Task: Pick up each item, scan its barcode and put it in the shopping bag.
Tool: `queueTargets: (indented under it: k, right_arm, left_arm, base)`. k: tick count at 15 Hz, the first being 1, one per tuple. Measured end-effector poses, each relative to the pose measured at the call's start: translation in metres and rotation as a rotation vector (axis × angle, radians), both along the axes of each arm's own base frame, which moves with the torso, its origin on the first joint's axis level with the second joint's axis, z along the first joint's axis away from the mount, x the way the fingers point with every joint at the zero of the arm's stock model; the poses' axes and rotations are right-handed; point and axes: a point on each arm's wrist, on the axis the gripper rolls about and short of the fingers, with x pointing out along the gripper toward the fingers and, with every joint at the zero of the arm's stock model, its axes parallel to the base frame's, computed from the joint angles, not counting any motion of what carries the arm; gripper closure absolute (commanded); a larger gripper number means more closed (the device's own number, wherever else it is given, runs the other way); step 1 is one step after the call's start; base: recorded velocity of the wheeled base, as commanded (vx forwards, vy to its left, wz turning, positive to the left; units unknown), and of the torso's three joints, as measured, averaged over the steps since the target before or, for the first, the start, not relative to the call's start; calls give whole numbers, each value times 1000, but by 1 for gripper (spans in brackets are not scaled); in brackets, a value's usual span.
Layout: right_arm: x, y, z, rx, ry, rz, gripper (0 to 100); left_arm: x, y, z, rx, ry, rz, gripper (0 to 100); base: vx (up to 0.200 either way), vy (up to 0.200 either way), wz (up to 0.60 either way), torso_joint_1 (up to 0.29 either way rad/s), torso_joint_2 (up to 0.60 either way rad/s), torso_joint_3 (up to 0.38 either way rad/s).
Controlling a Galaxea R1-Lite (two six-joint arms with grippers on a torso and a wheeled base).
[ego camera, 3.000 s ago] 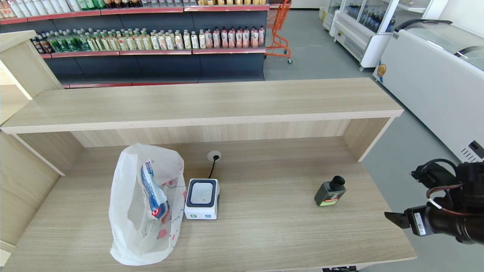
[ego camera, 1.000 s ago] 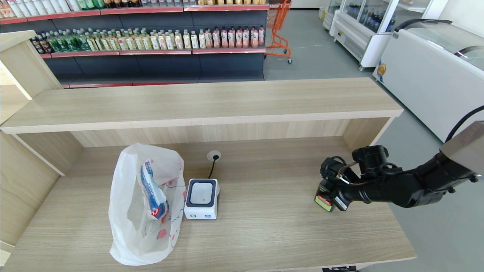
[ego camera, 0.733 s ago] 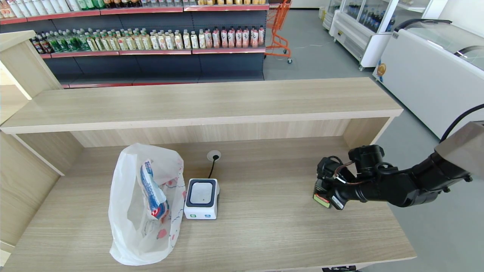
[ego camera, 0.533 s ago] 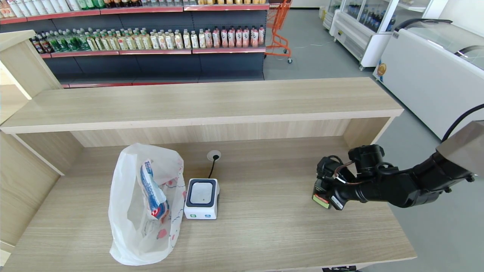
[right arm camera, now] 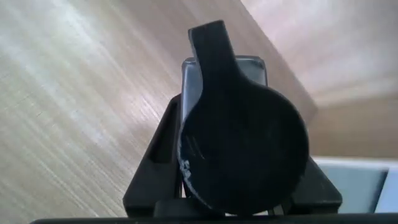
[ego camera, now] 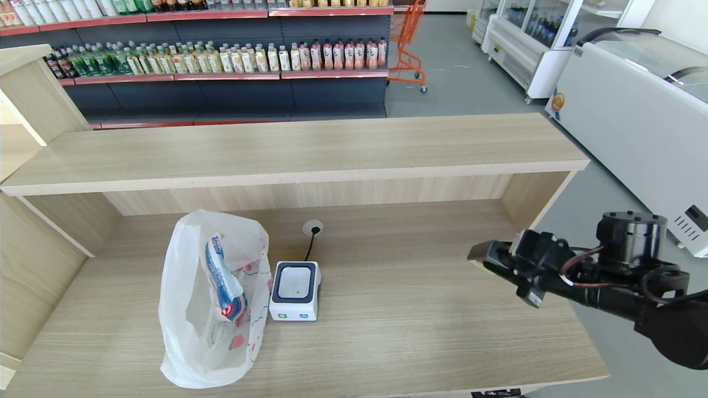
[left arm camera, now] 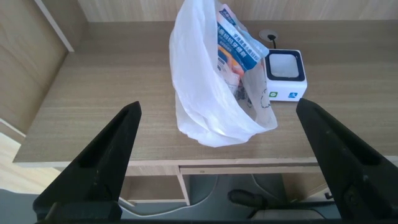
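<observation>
The bottle (ego camera: 483, 253) is clamped in the right claw (ego camera: 500, 258), held clear of the counter (ego camera: 398, 337) near its right end (black cap toward the wrist camera). Well off to that claw's left stands the scanner (ego camera: 296, 290), and just beyond it the bag (ego camera: 188, 331) with a packet (ego camera: 224, 282) inside. The left claw (left arm camera: 217, 106) hangs above the counter's near edge, with the bag below and ahead of it, its fingers wide apart.
</observation>
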Motion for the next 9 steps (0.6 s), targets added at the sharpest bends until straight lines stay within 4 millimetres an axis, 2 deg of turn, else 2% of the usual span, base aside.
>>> queueTargets:
  k: [2,5,7,9]
  right_arm:
    - [-13,7,0,-143,-146,303,100]
    - [-30,17,-11,-473,-457,711,100]
    - [-42,25,-18,-565,-584,905,100]
    - [-53,47,-18,-572,-685,1046,100]
  left_arm:
    - [0,0,0,0,0,0,0]
    - [0,0,0,0,0,0,0]
    - [0,0,0,0,0,0,0]
    - [0,0,0,0,0,0,0]
  base:
    - [0,0,0,0,0,0]
    - [0,0,0,0,0,0]
    - [0,0,0,0,0,0]
    - [0,0,0,0,0,0]
